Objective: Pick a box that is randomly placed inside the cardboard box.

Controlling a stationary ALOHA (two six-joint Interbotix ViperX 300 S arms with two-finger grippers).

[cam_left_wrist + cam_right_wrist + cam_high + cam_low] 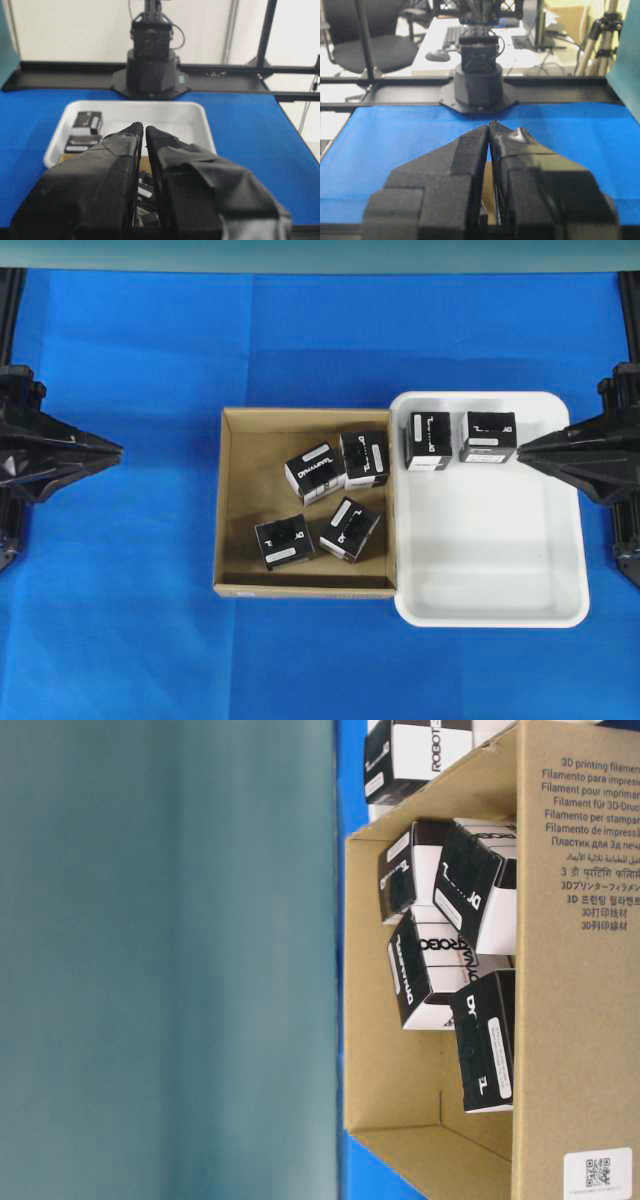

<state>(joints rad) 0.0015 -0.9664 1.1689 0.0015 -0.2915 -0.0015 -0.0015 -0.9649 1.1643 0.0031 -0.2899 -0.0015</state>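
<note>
The brown cardboard box (pixel 235 510) sits mid-table and holds several black boxes with white labels, such as one near its middle (pixel 314 474) and one at the front left (pixel 283 541). They also show in the table-level view (pixel 430 975), inside the cardboard box (pixel 575 970). My left gripper (pixel 112 452) is nearly shut and empty, far left of the cardboard box. In the left wrist view its tips (pixel 144 129) are slightly apart. My right gripper (pixel 526 449) is shut and empty, at the white tray's right edge. In the right wrist view its tips (pixel 490 126) meet.
A white plastic tray (pixel 500 570) stands right of the cardboard box, touching it, with two black boxes (pixel 430 440) at its back; it also shows in the left wrist view (pixel 195 120). Blue cloth (pixel 120 620) covers the table. Arm bases stand at both side edges.
</note>
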